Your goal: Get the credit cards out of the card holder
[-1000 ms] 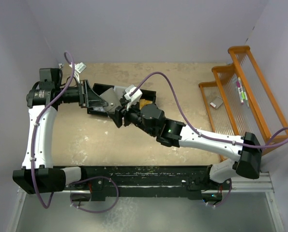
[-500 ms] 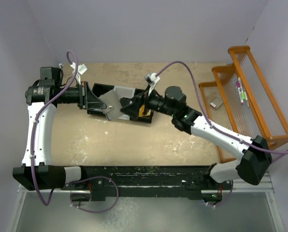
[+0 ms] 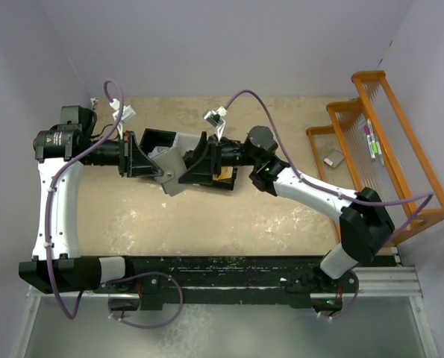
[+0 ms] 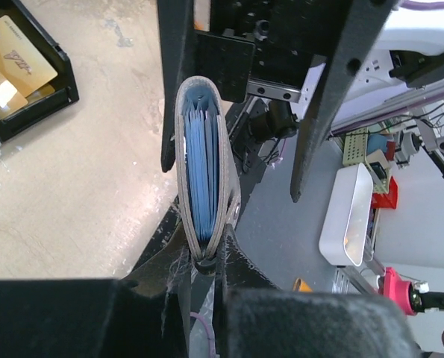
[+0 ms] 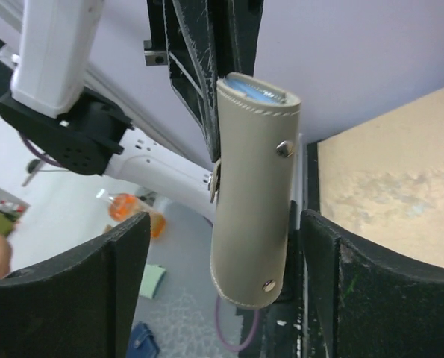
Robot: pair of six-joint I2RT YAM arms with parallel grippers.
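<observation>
The card holder (image 3: 174, 170) is a grey bifold, folded shut and held on edge above the table. My left gripper (image 3: 153, 159) is shut on the end opposite its fold. The left wrist view looks into it edge-on, with blue inner layers (image 4: 204, 168) packed between the grey covers. My right gripper (image 3: 197, 159) is open and straddles the holder's free end (image 5: 251, 201) from the right. Its right finger (image 5: 356, 291) sits close against one side, and its left finger (image 5: 124, 287) stands well clear. Gold credit cards (image 4: 16, 63) lie in the black tray, with an orange one (image 3: 223, 174) showing beside the right gripper.
The black tray (image 3: 160, 137) lies on the tan table right under both grippers. An orange wire rack (image 3: 386, 149) with a few small items stands along the right wall. Purple cables loop above both wrists.
My right gripper turned at the holder's right end, and its jaws opened wide. My left gripper closed on the holder.
</observation>
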